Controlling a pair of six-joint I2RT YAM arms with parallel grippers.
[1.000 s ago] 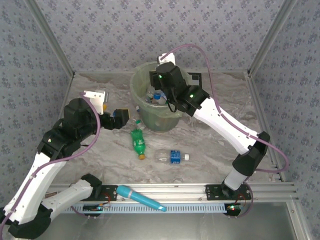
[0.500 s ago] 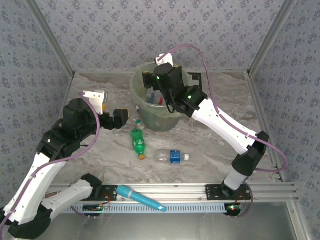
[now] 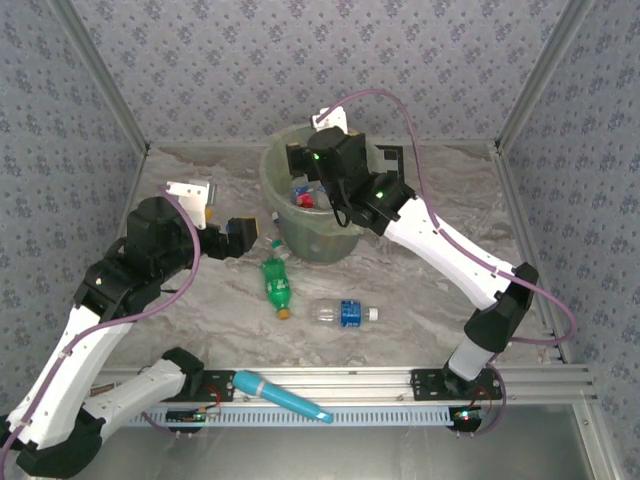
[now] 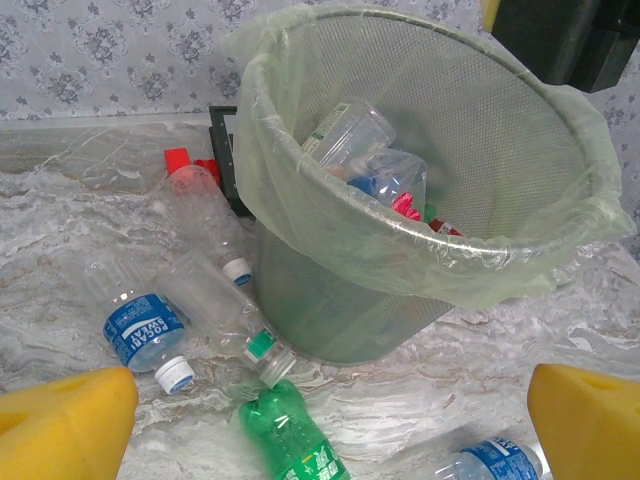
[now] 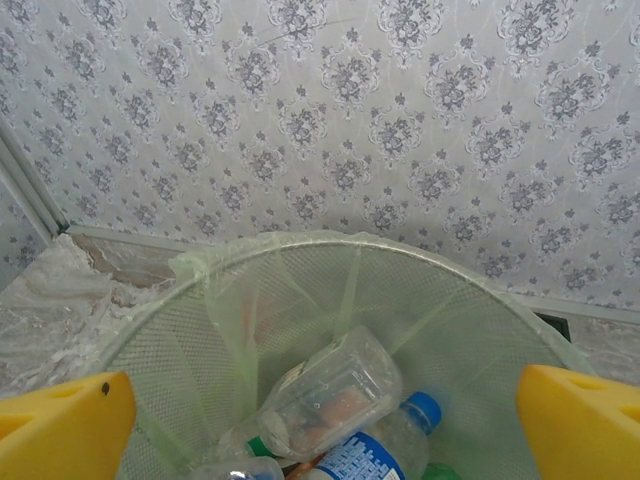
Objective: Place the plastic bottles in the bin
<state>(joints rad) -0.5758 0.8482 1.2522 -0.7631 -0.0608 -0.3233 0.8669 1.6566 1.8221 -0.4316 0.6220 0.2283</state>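
The pale-green bin (image 3: 312, 232) stands at the back middle with several plastic bottles (image 5: 335, 395) inside its liner. My right gripper (image 3: 305, 165) hovers over the bin's mouth, open, with nothing between its yellow fingers (image 5: 65, 425). On the table lie a green bottle (image 3: 276, 283) and a clear blue-labelled bottle (image 3: 342, 313). My left gripper (image 3: 240, 237) is left of the bin (image 4: 330, 300), open and empty, well above the table. Before it lie the green bottle (image 4: 290, 435), a clear blue-labelled bottle (image 4: 140, 325), a clear green-banded bottle (image 4: 225, 315) and a red-capped bottle (image 4: 195, 200).
A teal stick (image 3: 283, 396) lies on the metal rail at the near edge. A flat black object (image 3: 392, 155) sits behind the bin. Crumpled marbled sheeting (image 3: 420, 270) covers the table, and patterned walls close in the back and both sides.
My right gripper has opened above the bin, and the bottle it held has dropped in. The left arm has stayed where it was.
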